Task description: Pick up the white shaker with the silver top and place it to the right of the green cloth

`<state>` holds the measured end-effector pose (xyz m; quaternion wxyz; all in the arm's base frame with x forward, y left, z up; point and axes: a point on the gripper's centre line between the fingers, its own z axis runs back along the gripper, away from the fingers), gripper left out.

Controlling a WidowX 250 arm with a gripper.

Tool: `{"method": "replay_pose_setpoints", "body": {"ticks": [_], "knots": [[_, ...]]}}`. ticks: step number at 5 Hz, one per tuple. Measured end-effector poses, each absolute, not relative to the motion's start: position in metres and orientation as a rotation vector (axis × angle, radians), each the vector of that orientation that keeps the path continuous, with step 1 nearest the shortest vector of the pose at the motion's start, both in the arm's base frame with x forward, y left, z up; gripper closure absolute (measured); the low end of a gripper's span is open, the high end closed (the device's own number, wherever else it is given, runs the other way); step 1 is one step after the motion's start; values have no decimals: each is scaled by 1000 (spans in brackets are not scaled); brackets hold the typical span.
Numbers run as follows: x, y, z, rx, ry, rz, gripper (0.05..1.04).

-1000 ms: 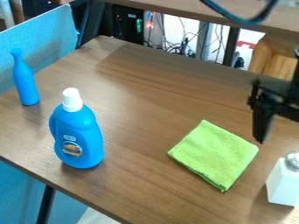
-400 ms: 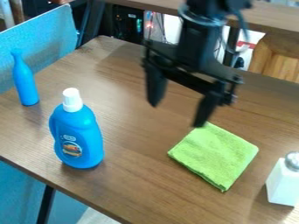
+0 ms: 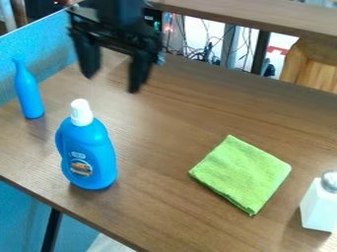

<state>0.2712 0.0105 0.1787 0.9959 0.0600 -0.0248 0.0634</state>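
Black and empty, the pincer (image 3: 113,84) is hanging wide open above the bench's (image 3: 164,118) far left, near the blue bottles (image 3: 87,155) (image 3: 27,91).

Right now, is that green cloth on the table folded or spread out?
Folded: the bright green fabric cloth lies flat as a compact four-sided pad, with stacked layers visible along its lower-left edge.

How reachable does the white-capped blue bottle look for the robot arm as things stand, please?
Probably yes: the empty gripper hangs near the white-capped bottle with its jaws apart, and nothing visible stands between them; the slim bottle sits aside.
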Motion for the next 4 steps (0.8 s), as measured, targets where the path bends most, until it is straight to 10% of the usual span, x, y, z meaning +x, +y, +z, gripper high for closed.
{"method": "replay_pose_setpoints", "body": {"ticks": [4], "knots": [[288, 158, 132, 136, 39, 204, 82]]}}
